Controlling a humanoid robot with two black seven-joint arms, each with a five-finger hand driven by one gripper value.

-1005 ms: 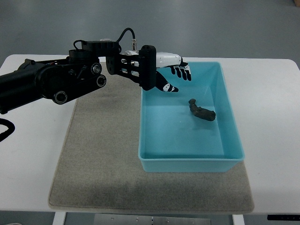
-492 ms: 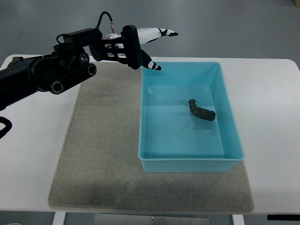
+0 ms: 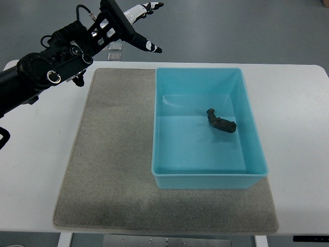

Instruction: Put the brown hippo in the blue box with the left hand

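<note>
The brown hippo (image 3: 221,121) lies inside the blue box (image 3: 161,174), right of the box's middle. My left hand (image 3: 139,23) is raised beyond the table's far edge, up and left of the box, with its fingers spread and nothing in them. Its black arm runs in from the left edge. The right arm does not show.
The blue box stands on a grey mat (image 3: 110,170) that covers the middle of the white table (image 3: 298,134). A small light object (image 3: 114,53) lies on the floor past the table's far edge.
My left hand has lifted away from over the box's far left corner and drawn back up and left, beyond the table edge. The hippo has stayed in place in the box.
</note>
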